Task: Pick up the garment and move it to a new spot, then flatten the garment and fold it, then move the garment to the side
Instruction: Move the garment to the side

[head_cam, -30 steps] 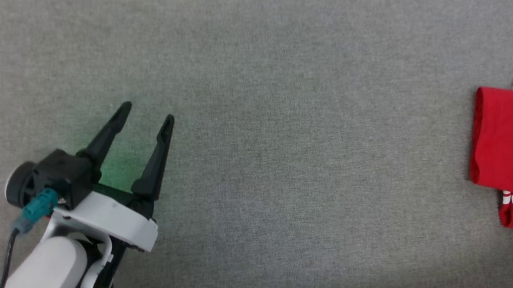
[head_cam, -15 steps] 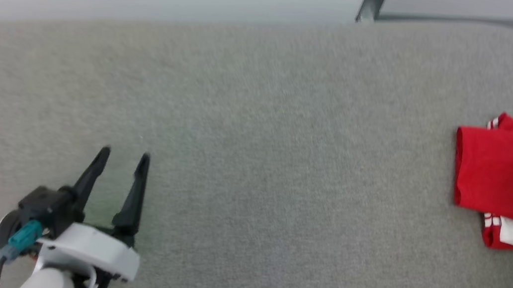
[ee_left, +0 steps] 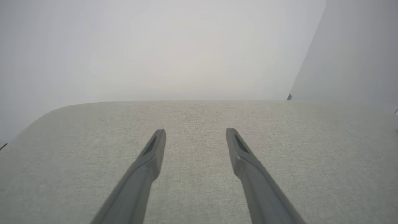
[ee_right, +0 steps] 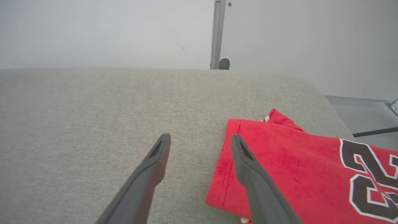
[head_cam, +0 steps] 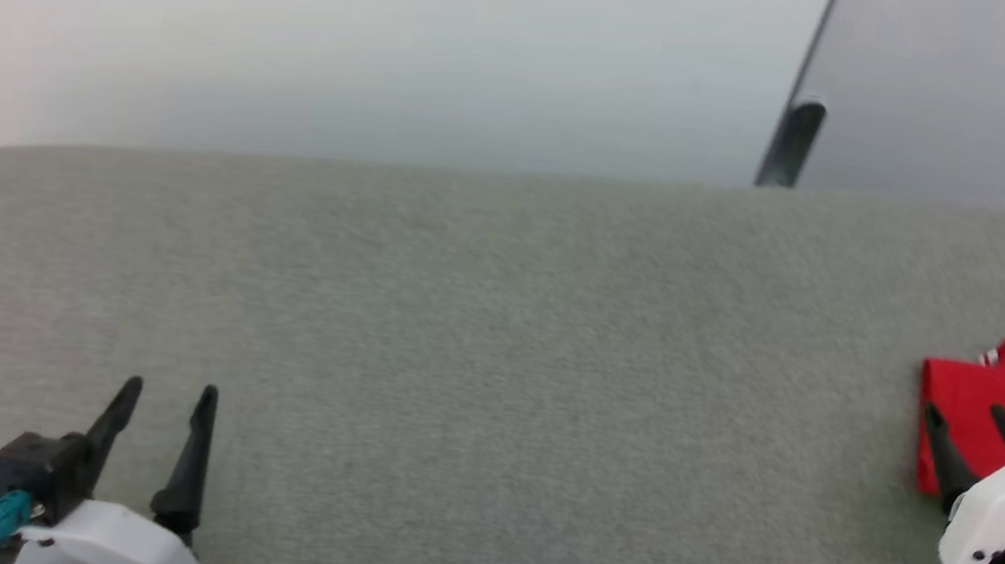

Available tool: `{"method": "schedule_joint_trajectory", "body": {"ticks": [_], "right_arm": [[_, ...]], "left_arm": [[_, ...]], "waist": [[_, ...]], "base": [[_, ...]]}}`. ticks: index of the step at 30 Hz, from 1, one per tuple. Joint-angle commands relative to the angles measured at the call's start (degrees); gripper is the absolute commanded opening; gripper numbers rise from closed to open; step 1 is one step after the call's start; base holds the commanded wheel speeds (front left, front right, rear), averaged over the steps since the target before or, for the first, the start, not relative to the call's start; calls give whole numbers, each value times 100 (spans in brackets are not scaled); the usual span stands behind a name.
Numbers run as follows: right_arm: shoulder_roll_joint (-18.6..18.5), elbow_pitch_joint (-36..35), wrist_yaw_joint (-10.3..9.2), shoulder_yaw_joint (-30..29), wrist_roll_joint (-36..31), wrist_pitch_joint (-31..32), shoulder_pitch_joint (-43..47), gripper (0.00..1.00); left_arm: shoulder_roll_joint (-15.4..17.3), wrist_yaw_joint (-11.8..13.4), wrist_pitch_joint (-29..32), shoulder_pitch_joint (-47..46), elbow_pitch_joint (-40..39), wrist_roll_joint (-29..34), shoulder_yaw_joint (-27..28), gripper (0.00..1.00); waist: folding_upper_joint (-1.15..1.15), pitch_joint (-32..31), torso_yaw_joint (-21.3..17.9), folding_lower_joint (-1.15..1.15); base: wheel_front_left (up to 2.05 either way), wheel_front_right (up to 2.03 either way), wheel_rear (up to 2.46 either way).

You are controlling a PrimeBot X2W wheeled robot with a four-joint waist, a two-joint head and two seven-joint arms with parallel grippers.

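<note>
A red jersey-style shirt (head_cam: 980, 384) with black, white-outlined numerals lies folded flat at the far right end of a grey fabric-covered table (head_cam: 494, 340) with rounded corners. In the right wrist view the shirt (ee_right: 279, 155) shows a stitched hem along its near left edge. A bit of white-and-red striped trim peeks out at its far corner, and part of the numerals shows towards the right.

The right pincer (head_cam: 966, 412) stands released and grasps nothing. Its two dark fingers are spread wide at the shirt's left edge. In its own wrist view the right pincer (ee_right: 201, 136) straddles that hem, with one finger over the red cloth and the other over bare table (ee_right: 77, 124). The fingers are held above the cloth and do not touch it.

The left pincer (head_cam: 171, 388) is at the near left of the table, well apart from the shirt. It too is released and empty. In the left wrist view the left pincer (ee_left: 196, 131) points across plain grey fabric (ee_left: 62, 155).

Nothing lies on the table between the two pincers. Beyond the far edge rises a pale wall (head_cam: 303, 18), and a slim grey metal post (head_cam: 789, 145) stands just behind the table towards the right (ee_right: 216, 34).
</note>
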Motion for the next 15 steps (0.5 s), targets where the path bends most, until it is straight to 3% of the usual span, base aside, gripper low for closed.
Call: {"method": "schedule_joint_trajectory", "body": {"ticks": [1,15], "right_arm": [[38,-97,-7,-82,43,-72,163,100],[152,-1583,-7,-1169,-193,7,1644,100]], "left_arm": [[41,32,-32,114,7,66,33,100],[-31,252,-50,803,-355,134,282,100]], "waist": [[0,-298,307,0],[0,-507,439,0]], "base": [[0,0,0],[0,0,0]]}}
